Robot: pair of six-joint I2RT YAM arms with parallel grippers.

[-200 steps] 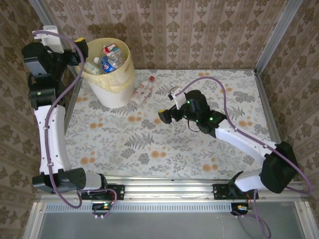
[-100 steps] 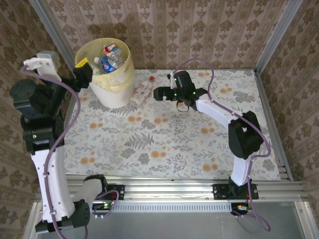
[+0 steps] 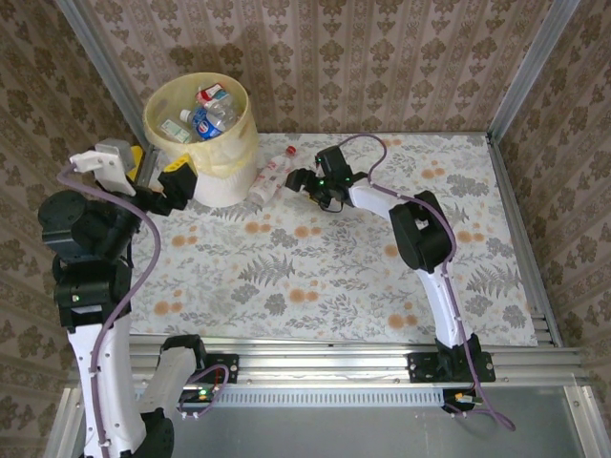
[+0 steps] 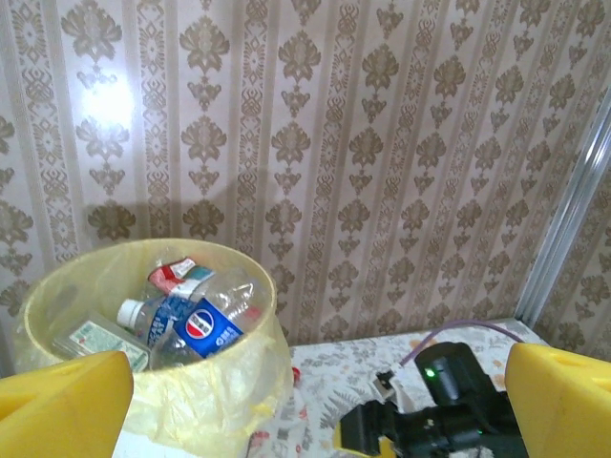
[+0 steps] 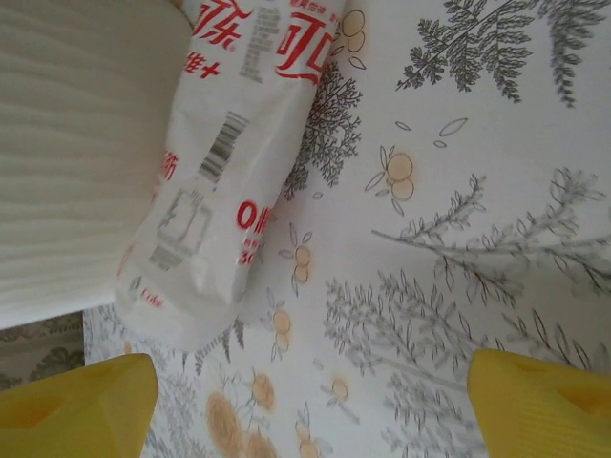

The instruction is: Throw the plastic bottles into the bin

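Observation:
The bin (image 3: pixel 225 176), a white bucket lined with a pale yellow bag, stands at the table's far left and holds several plastic bottles (image 3: pixel 204 115). One more bottle (image 3: pixel 271 178), with a white and red label and a red cap, lies on the table against the bin's right side. My right gripper (image 3: pixel 295 179) hovers just right of that bottle, open. In the right wrist view the bottle (image 5: pixel 239 162) lies beside the bin wall (image 5: pixel 67 143), ahead and left of the gripper (image 5: pixel 310 405), nothing between its fingers. My left gripper (image 3: pixel 175 187) is open, near the bin's front left.
The left wrist view looks over the bin (image 4: pixel 191 401) and the bottles inside (image 4: pixel 196 324), with the right arm's black wrist (image 4: pixel 449 401) low at the right. Patterned walls close the table at the back and sides. A floral cloth (image 3: pixel 315 277) covers the table.
The right arm has come down and a little left, to the bottle beside the bin. The left arm has drawn back and down from beside the bin's rim to its front left.

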